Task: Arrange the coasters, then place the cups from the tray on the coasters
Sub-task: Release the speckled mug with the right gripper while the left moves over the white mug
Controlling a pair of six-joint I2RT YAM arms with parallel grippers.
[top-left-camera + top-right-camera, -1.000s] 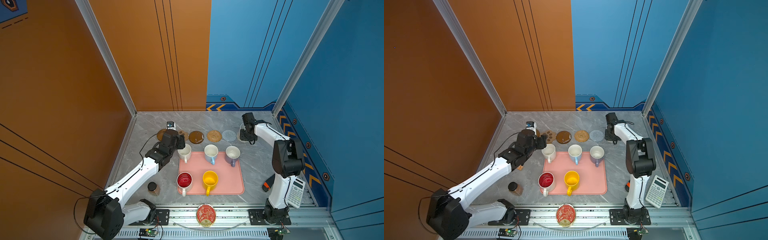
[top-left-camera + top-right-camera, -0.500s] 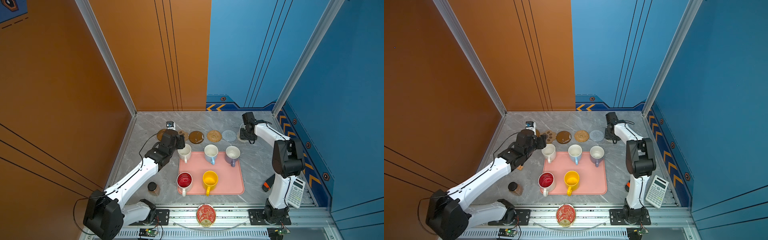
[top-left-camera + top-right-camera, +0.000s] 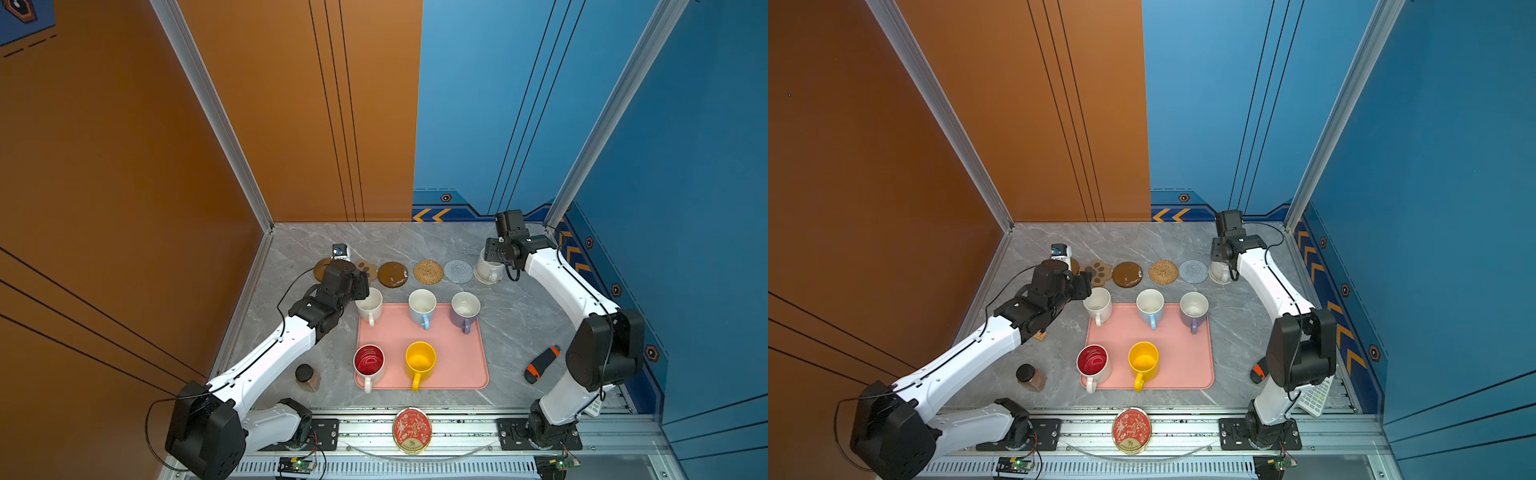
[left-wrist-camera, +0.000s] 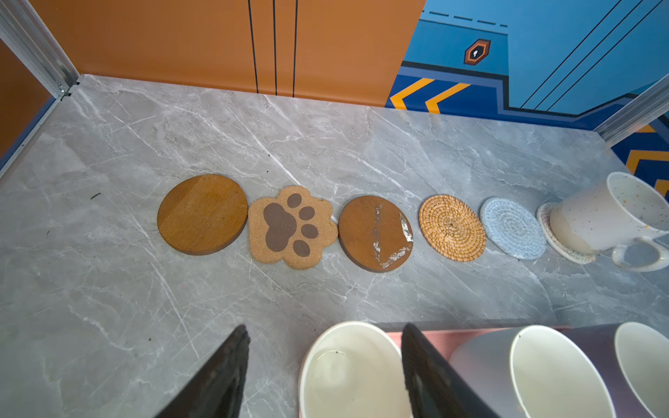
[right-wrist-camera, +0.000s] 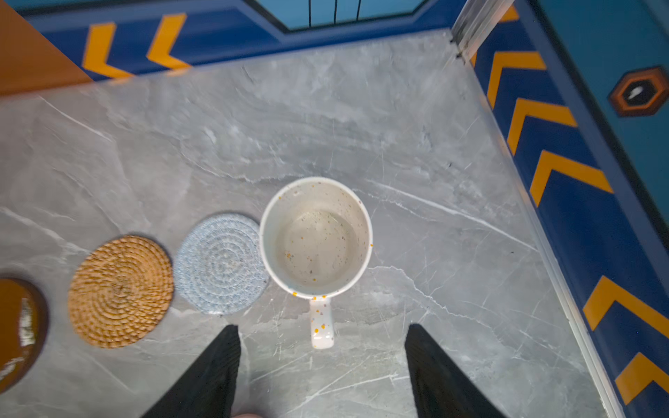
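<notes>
Several coasters lie in a row along the back: brown disc [image 4: 202, 213], paw print [image 4: 289, 226], second brown disc [image 4: 374, 233], rattan [image 4: 450, 228], blue-grey [image 4: 512, 231]. A speckled cup [image 5: 315, 237] stands on the cream coaster [image 4: 564, 249]. My right gripper [image 5: 322, 327] hangs open above its handle, touching nothing. The pink tray [image 3: 457, 365] holds white [image 3: 370, 305], light blue [image 3: 422, 305], lavender [image 3: 465, 307], red-inside [image 3: 369, 361] and yellow [image 3: 420, 359] cups. My left gripper [image 4: 324, 327] is open and hovers above the white cup's rim.
A dark-lidded jar [image 3: 306, 376] stands left of the tray. A red-and-gold tin [image 3: 412, 430] sits on the front rail. An orange-black tool [image 3: 540, 363] and a calculator [image 3: 1316, 395] lie at the right, by the right arm's base. Walls close in the back and both sides.
My right gripper's jaws have opened off the speckled cup, which stays standing on the cream coaster. The left arm has hardly moved.
</notes>
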